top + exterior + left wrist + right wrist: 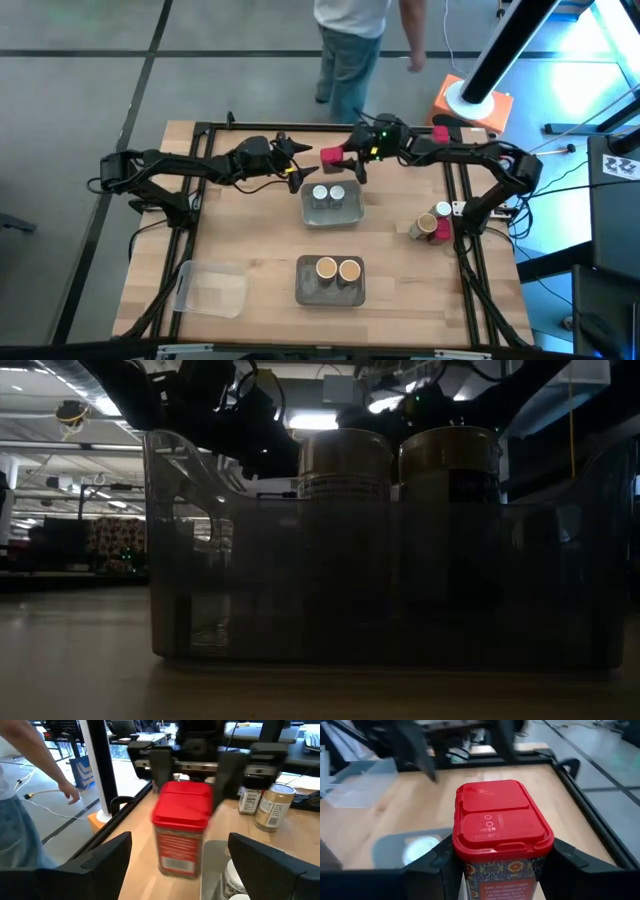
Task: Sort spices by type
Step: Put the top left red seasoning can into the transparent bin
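My right gripper [345, 158] is shut on a red-lidded spice packet [330, 156] over the table's far middle, just beyond the grey tray [332, 216]. That tray holds two white-lidded jars [330, 194]. My left gripper [298, 165] is open and faces the packet [182, 827] from the left, short of it. Two tan-topped cylinders [337, 269] stand in the near grey tray [330, 292], which fills the low view [380, 580]. More spices [434, 226] stand together near the right edge. My right gripper pinches the red packet between its two fingers [440, 862] on opposite sides of the body, just under the lid's rim [470, 851]. The fingers come about level from the table's right. The packet stands upright in the hold and appears lifted off the table.
A clear tray [212, 288] lies at the near left. Black frame rails [200, 180] run along the table's edges. A person [350, 40] stands beyond the far edge, and an orange base with a white post [470, 100] sits at the far right corner.
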Motion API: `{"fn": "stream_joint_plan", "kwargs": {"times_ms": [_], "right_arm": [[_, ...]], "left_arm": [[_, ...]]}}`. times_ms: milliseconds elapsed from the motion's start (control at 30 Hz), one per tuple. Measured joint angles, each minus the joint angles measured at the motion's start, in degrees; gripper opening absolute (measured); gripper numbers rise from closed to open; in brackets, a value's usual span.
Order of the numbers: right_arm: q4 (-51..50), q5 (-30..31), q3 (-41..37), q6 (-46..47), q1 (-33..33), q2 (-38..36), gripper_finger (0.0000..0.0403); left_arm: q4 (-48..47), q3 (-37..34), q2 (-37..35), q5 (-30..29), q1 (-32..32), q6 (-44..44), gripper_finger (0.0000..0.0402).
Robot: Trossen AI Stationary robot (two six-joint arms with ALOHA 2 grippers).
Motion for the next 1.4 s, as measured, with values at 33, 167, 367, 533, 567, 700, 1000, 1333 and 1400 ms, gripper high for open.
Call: {"fn": "stream_joint_plan", "kwargs": {"times_ms": [33,167,367,533,567,700,1000,1333,1400], "right_arm": [[0.17,0.23,0.26,-0.1,0.78,0.0,0.0201],[-0.1,0.79,1.27,-0.25,2.92,0.0,0.0201],[-0.36,2.62,2.3,-0.65,4.9,0.02,0.0201],[-0.98,4.07,2.34,-0.86,5.97,0.07,0.0201],[-0.94,3.97,2.34,-0.84,6.28,0.11,0.0201],[-0.88,4.98,2.34,-1.61,7.3,0.11,0.0201],[-0.67,5.86,2.34,-1.78,7.38,0.11,0.0202],[-1.22,5.29,2.34,-1.91,7.72,0.11,0.0202],[-1.41,4.95,2.34,-2.0,8.08,0.11,0.0202]], "left_arm": [[0.0,0.0,-0.02,0.02,-0.11,-0.06,0.0315],[-0.02,0.0,-0.02,0.21,-0.68,0.35,0.0315],[0.88,0.0,-0.02,0.26,-2.11,0.33,0.0315],[0.42,1.7,-0.02,0.57,-3.42,-0.07,0.0315],[-1.11,2.31,-0.04,0.55,-3.53,0.06,0.0315],[-9.6,5.92,0.64,0.5,-3.53,0.37,0.0315],[-39.18,22.59,3.25,0.51,-3.8,-0.76,0.0315],[-54.27,31.93,7.72,0.33,-3.5,0.38,0.0315],[-54.23,31.98,7.6,0.44,-3.29,0.4,0.0315]]}}
